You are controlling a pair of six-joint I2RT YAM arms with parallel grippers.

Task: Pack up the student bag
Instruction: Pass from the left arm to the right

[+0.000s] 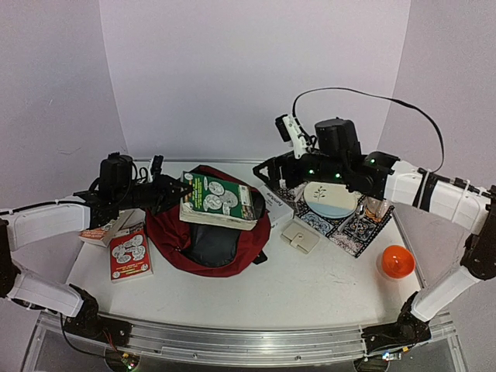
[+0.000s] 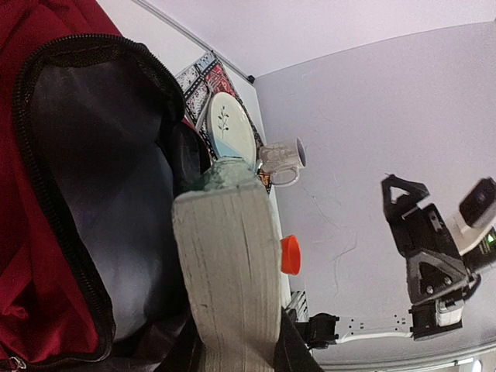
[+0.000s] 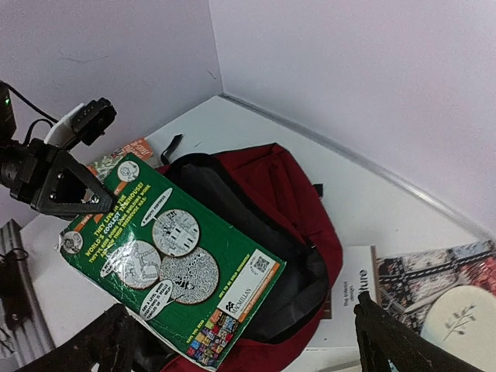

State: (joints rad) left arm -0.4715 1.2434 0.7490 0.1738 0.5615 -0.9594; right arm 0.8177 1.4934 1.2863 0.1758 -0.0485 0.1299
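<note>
The student bag (image 1: 174,229) lies open on the table, dark red with a dark lining (image 2: 101,178). A thick green book (image 1: 219,200) is held above its mouth. My left gripper (image 1: 177,190) is shut on the book's left end. In the left wrist view the book's page edge (image 2: 229,263) fills the space between my left gripper's (image 2: 232,349) fingers. My right gripper (image 1: 270,169) hangs open above and behind the bag's right side, holding nothing. The right wrist view looks down on the green book (image 3: 170,256) and the bag (image 3: 287,194), with my right gripper (image 3: 240,318) wide apart over them.
A red book (image 1: 129,253) and a small orange book (image 1: 97,232) lie left of the bag. Right of it are a white book (image 1: 275,203), a beige wallet (image 1: 300,235), a plate (image 1: 329,198) on a patterned placemat (image 1: 349,229), a mug (image 2: 283,159) and an orange bowl (image 1: 397,262).
</note>
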